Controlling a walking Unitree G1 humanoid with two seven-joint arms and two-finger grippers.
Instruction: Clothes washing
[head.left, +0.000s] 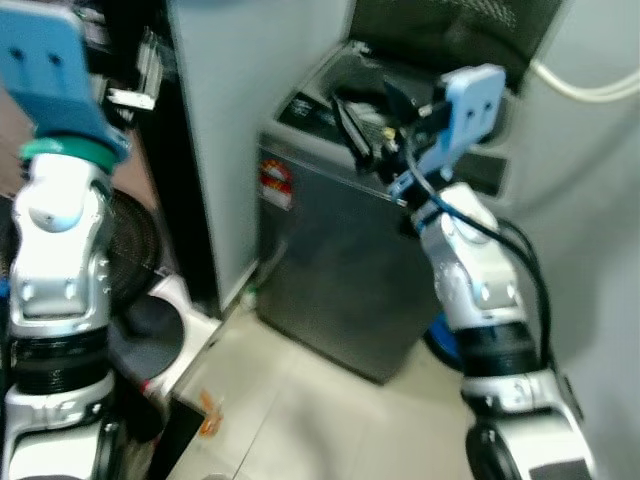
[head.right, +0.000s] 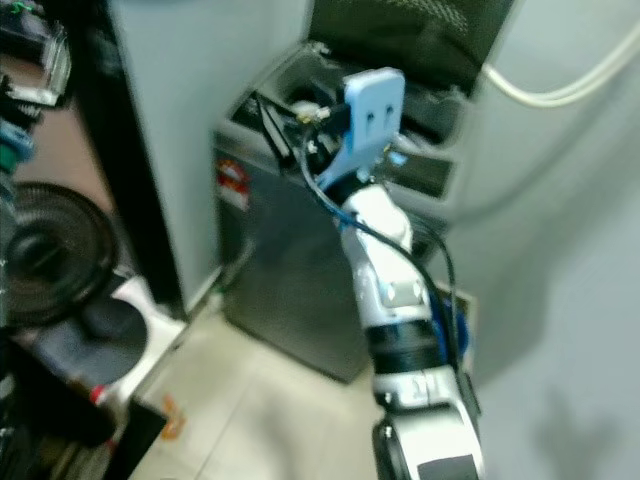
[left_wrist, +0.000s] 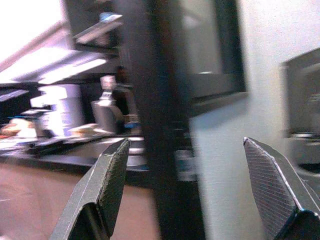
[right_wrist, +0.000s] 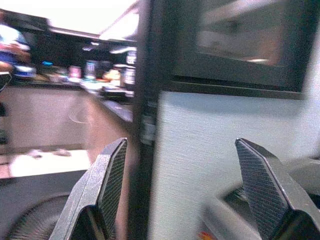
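1. Right jaws: parted, nothing between them. Wrist view shows both fingers spread wide with only background in the gap.
2. They sit raised over the front rim of the washer, at the control end, and point off to the robot's left.
3. Left jaws: also parted and empty, fingers well apart. That arm is held up high at the left, away from the washer, facing a dark post and a pale wall.
4. Washer: grey top-loader, lid up against the back. Tub opening is dark; can't tell whether any laundry is in it.
5. No clothes can be made out in either eye view. Both are blurred.
6. Around it: pale wall panel just left of the washer, hose on the wall behind to the right, fan and a low white stand on the floor to the left.
7. Step, my read: approach and reach to the washer top. Nothing is gripped, so loading has not started, or the goal is the controls.
8. Next move calls for turning the right wrist down toward the tub or panel, a steadier view, and keeping the arm cable clear of the rim.
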